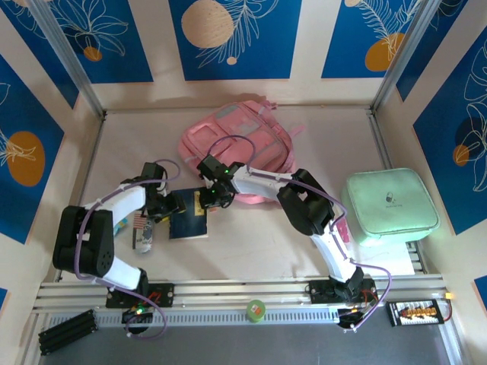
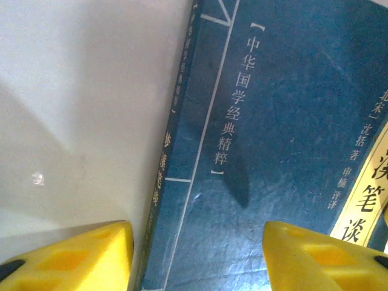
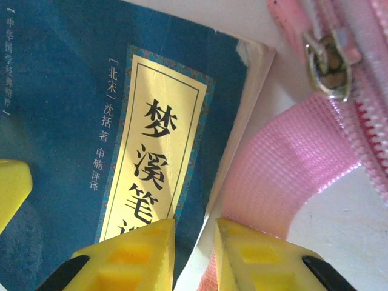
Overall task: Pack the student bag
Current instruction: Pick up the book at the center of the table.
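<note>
The top camera looks down from high at the near edge on the whole table [image 1: 266, 251]. Each wrist camera looks down from very near, past its own yellow fingers [image 2: 79, 260] [image 3: 133, 254]. All three views share the blue book [image 1: 189, 225] [image 2: 273, 151] [image 3: 54, 151].

- 1 student bag [image 1: 237, 144], pink
- 1 book [image 1: 189, 222], dark blue cover, 1 yellow title panel [image 3: 151, 151]
- 1 mint-green case [image 1: 389, 204]
- 1 metal zip pull [image 3: 327, 63] seen on the bag
- 2 arms, 1 pincer each: left pincer [image 1: 171, 207], right pincer [image 1: 213, 199]
- 1 small green round item [image 1: 255, 309] on the front rail
- 1 worktop [image 1: 251, 255]
- Small items beside the left arm: too cluttered to count
</note>
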Motion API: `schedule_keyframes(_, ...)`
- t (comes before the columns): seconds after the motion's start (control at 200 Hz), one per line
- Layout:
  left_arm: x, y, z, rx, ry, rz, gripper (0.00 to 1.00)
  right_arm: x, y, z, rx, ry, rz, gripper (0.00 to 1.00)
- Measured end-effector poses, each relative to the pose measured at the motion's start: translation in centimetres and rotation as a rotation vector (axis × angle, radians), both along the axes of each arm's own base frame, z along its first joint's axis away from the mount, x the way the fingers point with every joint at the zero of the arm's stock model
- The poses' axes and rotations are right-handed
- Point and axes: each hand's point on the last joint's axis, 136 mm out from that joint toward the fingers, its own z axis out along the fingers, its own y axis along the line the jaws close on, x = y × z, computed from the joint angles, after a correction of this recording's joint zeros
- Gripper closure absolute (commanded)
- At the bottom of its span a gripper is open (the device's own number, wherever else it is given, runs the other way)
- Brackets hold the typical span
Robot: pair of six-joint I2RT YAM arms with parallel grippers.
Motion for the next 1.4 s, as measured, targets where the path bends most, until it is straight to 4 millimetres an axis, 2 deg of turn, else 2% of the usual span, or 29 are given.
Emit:
schedule_keyframes(0.455,-0.2,-0.8,0.4,-0.062,-0.003,-0.023,0.49,0.2,0.1,0.0,-0.01,0.009,-0.002,0.79)
schedule_keyframes(0.535,-0.5,-1.4,1.7,-0.103,-0.028,-0.043,0.49,0.4,-0.2,0.0,-0.016,0.011,-0.009,0.81)
schedule_keyframes(0.7,-0.4,-2.7,5.5,-0.186,-0.132,-0.075,0.51,0.8,-0.6,0.1,-0.022,0.011,-0.021,0.83)
schedule_keyframes(0.79,-0.3,-3.1,6.5,-0.213,-0.158,-0.084,0.52,0.9,-0.7,0.1,-0.025,0.01,-0.023,0.84)
schedule_keyframes(0.925,-0.3,-3.2,5.9,-0.227,-0.123,-0.062,0.6,0.9,-0.7,0.1,-0.026,0.01,-0.025,0.84)
schedule_keyframes(1.1,-0.3,-3.8,4.4,-0.277,-0.074,0.004,0.64,1.0,-0.8,0.1,-0.029,0.009,-0.026,0.84)
schedule_keyframes(1.255,0.6,-4.5,4.8,-0.35,-0.093,0.067,0.69,1.0,-0.9,0.1,-0.031,0.01,-0.027,0.84)
schedule_keyframes(1.4,1.1,-4.5,5.0,-0.356,-0.106,0.083,0.8,1.1,-0.9,0.1,-0.032,0.006,-0.028,0.84)
